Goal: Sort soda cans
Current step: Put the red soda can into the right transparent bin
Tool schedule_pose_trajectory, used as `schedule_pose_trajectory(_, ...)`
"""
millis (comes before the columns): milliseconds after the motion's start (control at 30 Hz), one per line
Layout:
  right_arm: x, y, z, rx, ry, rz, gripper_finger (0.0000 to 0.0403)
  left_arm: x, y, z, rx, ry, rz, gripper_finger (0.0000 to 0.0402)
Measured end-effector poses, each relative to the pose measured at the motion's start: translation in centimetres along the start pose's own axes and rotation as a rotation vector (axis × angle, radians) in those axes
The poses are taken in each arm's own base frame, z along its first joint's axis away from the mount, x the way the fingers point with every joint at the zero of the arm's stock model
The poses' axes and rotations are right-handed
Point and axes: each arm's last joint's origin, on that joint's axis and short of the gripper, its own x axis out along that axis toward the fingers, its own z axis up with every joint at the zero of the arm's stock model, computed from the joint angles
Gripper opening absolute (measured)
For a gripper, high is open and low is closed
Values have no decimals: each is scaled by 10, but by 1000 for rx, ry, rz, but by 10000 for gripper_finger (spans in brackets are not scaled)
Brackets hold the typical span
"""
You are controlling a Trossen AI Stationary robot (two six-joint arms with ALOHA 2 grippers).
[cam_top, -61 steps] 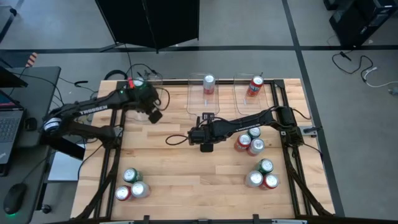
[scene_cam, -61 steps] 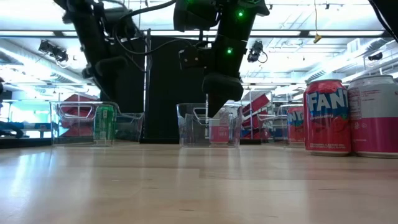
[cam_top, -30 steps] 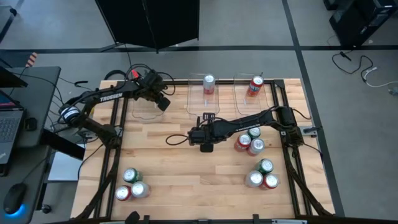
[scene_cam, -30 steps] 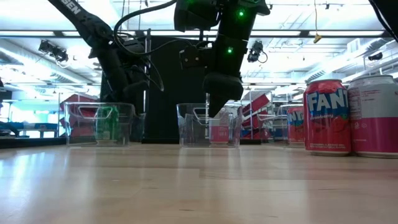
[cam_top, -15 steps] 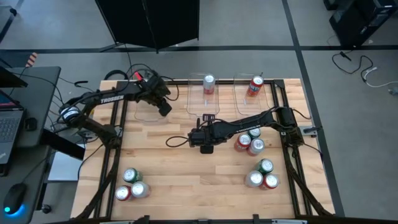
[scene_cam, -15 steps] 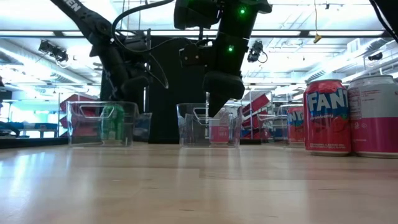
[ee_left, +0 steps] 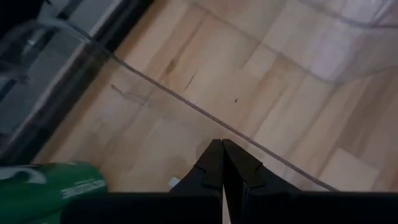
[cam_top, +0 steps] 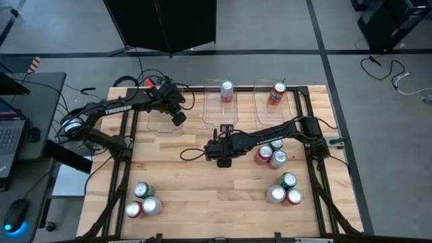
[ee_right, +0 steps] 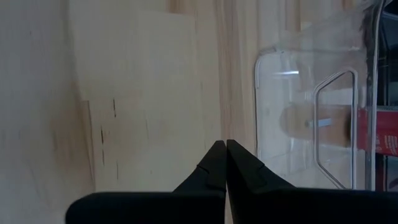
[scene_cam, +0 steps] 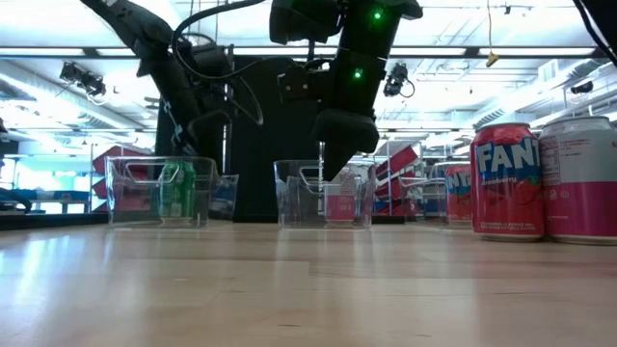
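Clear bin (cam_top: 164,113) shifted right, prob. plastic.

Left gripper (cam_top: 179,119) closed, right gripper (cam_top: 221,159) closed, both empty

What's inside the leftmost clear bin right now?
One green can stands in the left bin. From above, the left hand covers it, so any others there are hidden.

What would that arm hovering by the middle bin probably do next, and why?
Probably open its fingers and swing toward the nearest cans. The right gripper hangs shut and empty over bare wood, and only one can stands in the middle bin.
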Motion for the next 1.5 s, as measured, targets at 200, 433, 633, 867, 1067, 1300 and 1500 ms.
schedule_pose_trajectory(200, -2, -3, 2, -1, -23, -10, 0, -39, -8, -1, 6, -111, -19, 2)
schedule_pose_trajectory(433, 16, -25, 4, 37, -27, -55, 0, -75, -28, -23, 36, -279, -94, 2)
schedule_pose_trajectory(633, 35, -38, -7, 55, 37, -70, 0, -88, -36, -48, 33, -391, -148, 2)
schedule_pose_trajectory(867, 6, -33, -10, 26, 14, -99, 0, -92, -47, -71, 77, -506, -248, 2)
schedule_pose_trajectory(1067, -59, -23, -27, 109, -28, -72, 2, -94, -60, -85, 130, -605, -355, 2)
schedule_pose_trajectory(1300, -125, -24, -63, 385, 1, 22, 23, -90, -74, -97, 190, -624, -448, 2)
schedule_pose_trajectory(1500, -151, -26, -87, 460, 87, 58, 71, -88, -83, -104, 234, -607, -493, 2)
